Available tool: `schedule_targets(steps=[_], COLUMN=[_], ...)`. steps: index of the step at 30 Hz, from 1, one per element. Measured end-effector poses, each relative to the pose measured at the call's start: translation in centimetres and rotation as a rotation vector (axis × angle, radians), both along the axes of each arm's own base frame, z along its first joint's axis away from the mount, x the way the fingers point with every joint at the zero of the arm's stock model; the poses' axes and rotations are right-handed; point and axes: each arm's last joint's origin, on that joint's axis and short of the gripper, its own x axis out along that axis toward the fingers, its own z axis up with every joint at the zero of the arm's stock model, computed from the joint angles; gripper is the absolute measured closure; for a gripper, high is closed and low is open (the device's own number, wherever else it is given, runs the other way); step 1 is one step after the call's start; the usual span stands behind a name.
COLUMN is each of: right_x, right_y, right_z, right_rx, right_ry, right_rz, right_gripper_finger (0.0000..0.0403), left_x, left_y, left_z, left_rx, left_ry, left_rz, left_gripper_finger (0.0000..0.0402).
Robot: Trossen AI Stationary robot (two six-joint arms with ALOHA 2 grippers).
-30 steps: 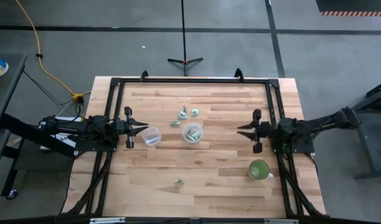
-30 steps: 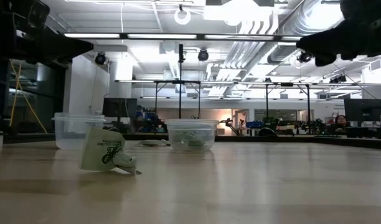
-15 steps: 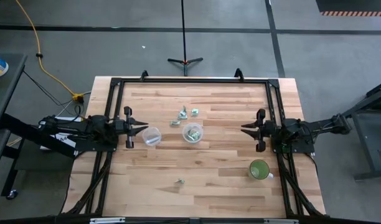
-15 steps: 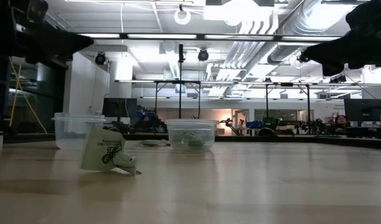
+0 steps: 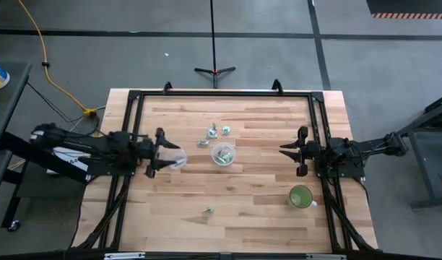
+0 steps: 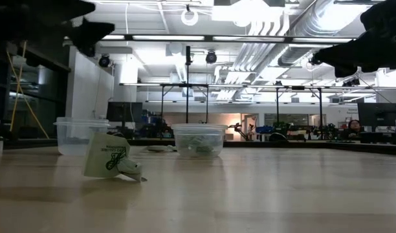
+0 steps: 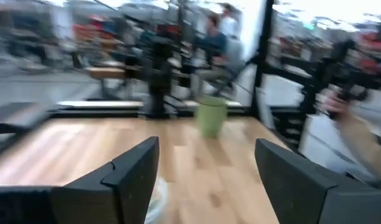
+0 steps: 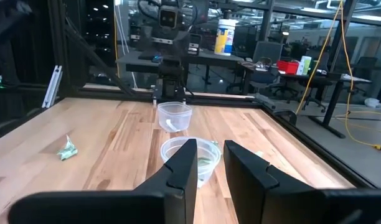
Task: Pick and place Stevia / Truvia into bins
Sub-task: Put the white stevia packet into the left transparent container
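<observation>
Two clear cups stand upright mid-table: the left cup and the right cup, which holds pale green sachets. Three loose sachets lie just beyond the cups. One more sachet lies near the front and shows crumpled in the low view. My left gripper is open and empty. It hovers over the left cup; the right cup's rim shows low in its wrist view. My right gripper is empty, open by a narrow gap, and hovers right of the right cup.
An opaque green cup stands at the front right, near the right arm. A black frame runs around the table's edges. Bare wood lies between the right cup and my right gripper and across the table's near half.
My left gripper has moved toward the table's right edge, over the left cup, has risen, and has turned slightly. My right gripper drew back a little toward the table's right edge and sank, then held still. The cups and sachets have not moved.
</observation>
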Motion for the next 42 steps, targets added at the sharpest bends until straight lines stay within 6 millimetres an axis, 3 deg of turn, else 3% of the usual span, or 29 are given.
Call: schedule_targets(steps=[6,14,19,29,42], right_x=[0.0,0.0,0.0,0.0,0.2], right_y=[0.0,0.0,0.0,0.0,0.0], right_z=[0.0,0.0,0.0,-0.1,-0.3], right_rx=[-0.001,-0.001,-0.001,-0.007,-0.031], right_ry=[0.001,0.002,0.002,0.009,0.032], right_rz=[0.0,0.005,0.006,0.006,0.006], right_gripper_finger=[0.0331,0.0332,0.0331,0.0331,0.0332], left_x=[4.8,10.7,13.3,15.1,16.2], left_y=[-3.3,-8.2,-9.7,-10.7,-11.4], left_z=[1.7,1.0,-0.1,-3.6,-6.1], left_rx=[0.169,0.286,0.226,0.078,-0.06], left_ry=[0.081,0.402,0.611,0.837,0.891], left_rz=[-0.274,-0.259,-0.244,-0.273,-0.304], left_gripper_finger=[0.0134,0.0163,0.0164,0.0164,0.0163])
